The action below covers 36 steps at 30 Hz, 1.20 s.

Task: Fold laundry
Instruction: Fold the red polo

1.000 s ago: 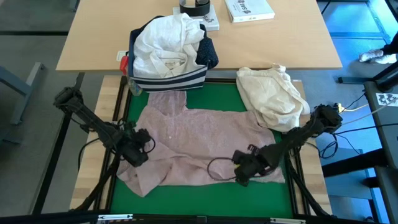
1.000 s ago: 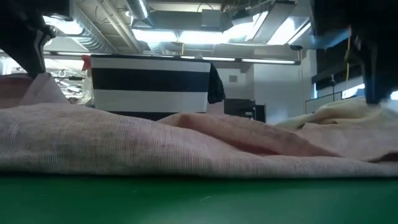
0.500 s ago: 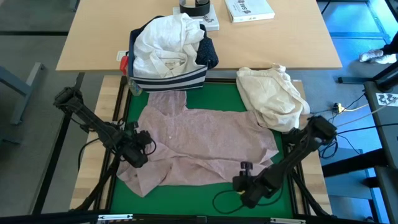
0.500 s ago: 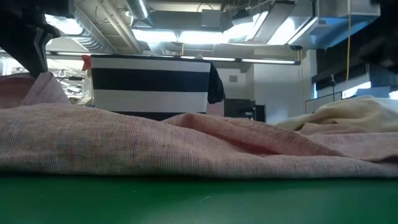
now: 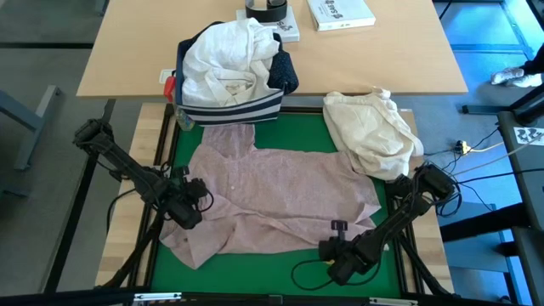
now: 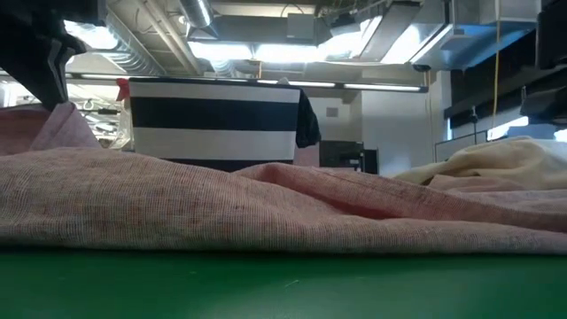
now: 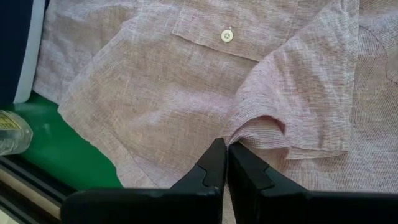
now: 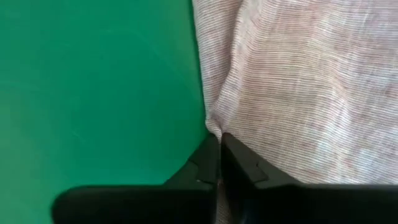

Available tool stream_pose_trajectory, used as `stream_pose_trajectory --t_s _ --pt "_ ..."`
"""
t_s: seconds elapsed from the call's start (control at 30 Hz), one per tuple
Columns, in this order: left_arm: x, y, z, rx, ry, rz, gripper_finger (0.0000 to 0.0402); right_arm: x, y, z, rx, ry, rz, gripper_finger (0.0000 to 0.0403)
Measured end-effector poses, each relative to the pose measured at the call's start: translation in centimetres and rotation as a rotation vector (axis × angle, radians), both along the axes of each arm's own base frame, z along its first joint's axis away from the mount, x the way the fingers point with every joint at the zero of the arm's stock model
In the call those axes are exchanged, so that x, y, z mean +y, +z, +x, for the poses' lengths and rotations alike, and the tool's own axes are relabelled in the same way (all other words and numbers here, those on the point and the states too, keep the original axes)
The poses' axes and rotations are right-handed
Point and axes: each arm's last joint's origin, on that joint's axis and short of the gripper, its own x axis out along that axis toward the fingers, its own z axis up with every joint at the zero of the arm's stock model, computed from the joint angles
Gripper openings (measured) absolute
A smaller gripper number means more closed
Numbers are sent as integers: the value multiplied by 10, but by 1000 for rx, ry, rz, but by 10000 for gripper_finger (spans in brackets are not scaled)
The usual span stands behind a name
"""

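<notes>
The pale pink top (image 5: pixel 272 200) lies spread on the green mat (image 5: pixel 255 276), with its buttoned front (image 7: pixel 227 35) showing in the left wrist view. My left gripper (image 5: pixel 189 209) is shut on the top's left part. My right gripper (image 5: pixel 337 252) is shut at the top's near edge, toward the right. The low view shows the top (image 6: pixel 266 208) as a low rumpled ridge. More laundry, a white shirt (image 5: pixel 225 59), sits heaped in the bin at the far side. My left gripper pinches a raised fold of the pink top (image 7: pixel 249 134) between its two fingers, coming steeply from above. The fold stands up a little at the fingers; the rest of the top lies on the mat. My right gripper pinches the top's near edge (image 8: pixel 214 127) between its two fingers, steeply from above, right where cloth meets bare mat. The cloth puckers at the fingers and otherwise lies flat.
A navy bin with white stripes (image 5: pixel 229 106) stands at the mat's far edge. A cream cloth bundle (image 5: pixel 370 127) lies at the far right corner. A black cable loop (image 5: pixel 308 274) hangs over the mat from my right gripper. A book (image 5: pixel 340 12) lies on the wooden table beyond.
My right gripper has moved down and toward the table's near edge, from over the pink top to its near hem, rolling as it went. My left gripper has kept its hold in place.
</notes>
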Motion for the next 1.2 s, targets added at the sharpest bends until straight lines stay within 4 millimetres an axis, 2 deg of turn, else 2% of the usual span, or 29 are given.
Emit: stream_pose_trajectory --t_s 0.13,0.3,0.5,0.63,0.73,0.87,1.0,1.1,1.2 --pt "0 0 0 0 0 -1 8 0 10 -2 -3 -11 38 14" --pt "-1 0 0 17 -1 -24 8 -6 50 -11 21 43 131 5" --pt "-6 7 1 15 -18 -82 9 -15 92 -34 -2 81 222 4" --pt "-11 19 2 -27 -39 -85 9 -19 101 -37 -29 30 258 10" --pt "-17 30 4 -64 -60 -118 9 -17 101 -39 33 6 326 4" --pt "-34 49 8 -180 -120 -214 9 -3 111 -46 48 39 405 4" --pt "-61 63 13 -341 -218 -386 8 19 116 -59 4 77 500 2" --pt "-87 63 18 -423 -258 -504 4 34 113 -73 12 65 524 2" --pt "-116 50 24 -418 -246 -620 3 50 108 -84 14 80 561 2"
